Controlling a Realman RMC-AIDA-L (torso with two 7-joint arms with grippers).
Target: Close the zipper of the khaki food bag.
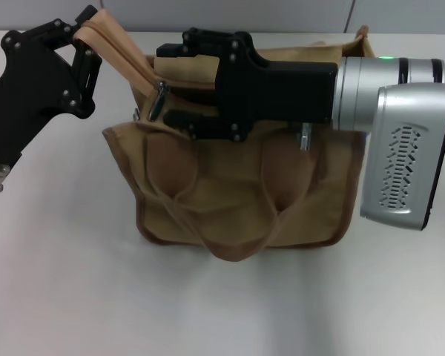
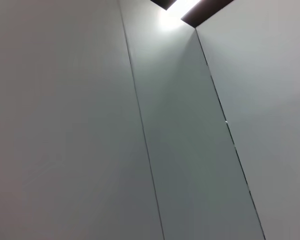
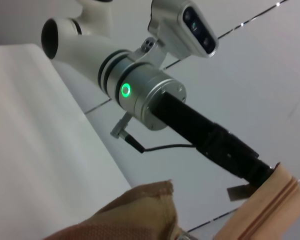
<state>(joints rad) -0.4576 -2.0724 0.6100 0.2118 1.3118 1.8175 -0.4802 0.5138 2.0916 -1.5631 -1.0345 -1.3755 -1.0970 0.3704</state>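
Note:
The khaki food bag stands mid-table, one handle loop hanging down the near side. My left gripper is at the bag's upper left, shut on the free end of the zipper tape and holding it up and taut. The right wrist view shows the same grip, the tape end and bag fabric. My right gripper reaches from the right over the bag's top, its tip at the silver pull tab near the bag's left end. Most of the zipper is hidden under it.
The bag stands on a white table with bare surface to its left, right and front. A grey panelled wall runs behind it. The left wrist view shows only wall and ceiling panels.

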